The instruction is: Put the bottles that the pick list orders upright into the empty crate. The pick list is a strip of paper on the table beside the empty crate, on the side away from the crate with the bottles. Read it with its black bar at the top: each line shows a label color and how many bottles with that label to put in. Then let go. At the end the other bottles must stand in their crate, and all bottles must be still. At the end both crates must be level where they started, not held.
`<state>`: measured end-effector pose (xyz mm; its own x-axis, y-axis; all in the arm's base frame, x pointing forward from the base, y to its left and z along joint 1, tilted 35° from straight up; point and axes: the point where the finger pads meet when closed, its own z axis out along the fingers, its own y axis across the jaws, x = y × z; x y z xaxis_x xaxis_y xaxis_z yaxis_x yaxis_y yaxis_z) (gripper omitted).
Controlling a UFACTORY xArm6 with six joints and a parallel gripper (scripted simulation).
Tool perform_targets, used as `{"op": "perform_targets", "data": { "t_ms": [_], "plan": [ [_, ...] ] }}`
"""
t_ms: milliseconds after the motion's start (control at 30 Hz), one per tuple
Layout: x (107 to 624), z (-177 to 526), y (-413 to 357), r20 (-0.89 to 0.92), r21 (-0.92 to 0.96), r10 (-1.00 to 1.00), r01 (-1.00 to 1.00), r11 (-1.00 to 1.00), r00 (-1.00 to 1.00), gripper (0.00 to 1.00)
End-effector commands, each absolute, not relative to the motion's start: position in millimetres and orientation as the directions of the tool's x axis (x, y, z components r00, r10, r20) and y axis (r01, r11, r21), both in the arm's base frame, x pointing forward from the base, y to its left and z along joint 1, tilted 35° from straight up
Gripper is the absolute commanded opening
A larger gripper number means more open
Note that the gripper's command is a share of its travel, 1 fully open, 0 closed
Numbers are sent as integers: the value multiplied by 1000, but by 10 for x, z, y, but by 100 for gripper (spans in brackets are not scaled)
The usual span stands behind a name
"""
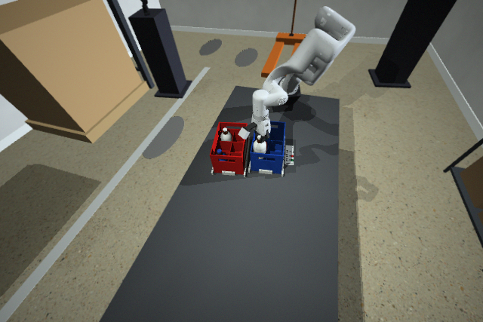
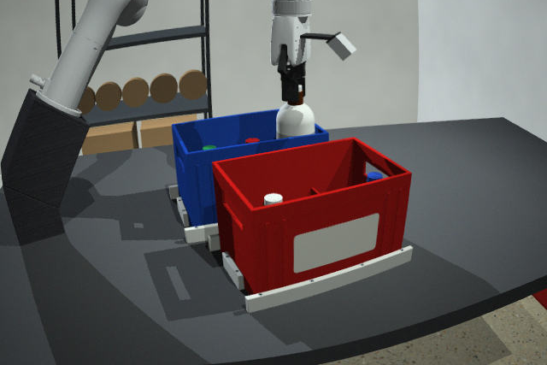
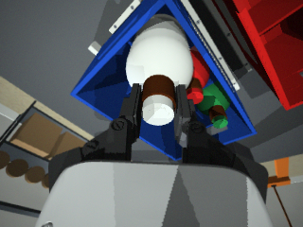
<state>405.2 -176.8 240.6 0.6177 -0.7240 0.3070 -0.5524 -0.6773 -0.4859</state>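
My gripper (image 2: 293,95) is shut on the brown neck of a white-capped white bottle (image 2: 295,120). It holds the bottle upright with the lower body inside the blue crate (image 2: 198,167), at the corner next to the red crate. The wrist view shows the fingers on either side of the neck, above the white body (image 3: 158,63). A red-capped bottle (image 2: 251,140) and a green-capped bottle (image 2: 208,147) stand in the blue crate. The red crate (image 2: 308,214) holds a white-capped bottle (image 2: 273,198) and a blue-capped bottle (image 2: 373,175). The pick list (image 1: 289,154) lies beside the blue crate.
Both crates stand side by side in pale corner brackets on the dark mat (image 1: 249,232). A shelf rack (image 2: 145,43) with boxes and rolls is behind the arm. Black pillars (image 1: 158,53) and a large cardboard box (image 1: 66,61) stand off the mat.
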Motion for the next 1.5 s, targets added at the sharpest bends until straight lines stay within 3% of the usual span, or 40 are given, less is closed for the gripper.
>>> {"op": "perform_targets", "data": {
  "t_ms": [0, 1467],
  "plan": [
    [4075, 2397, -1771, 311, -486, -724, -551, -678, 616, 0],
    [4294, 2077, -1720, 310, -486, -724, -551, -678, 616, 0]
  ]
}}
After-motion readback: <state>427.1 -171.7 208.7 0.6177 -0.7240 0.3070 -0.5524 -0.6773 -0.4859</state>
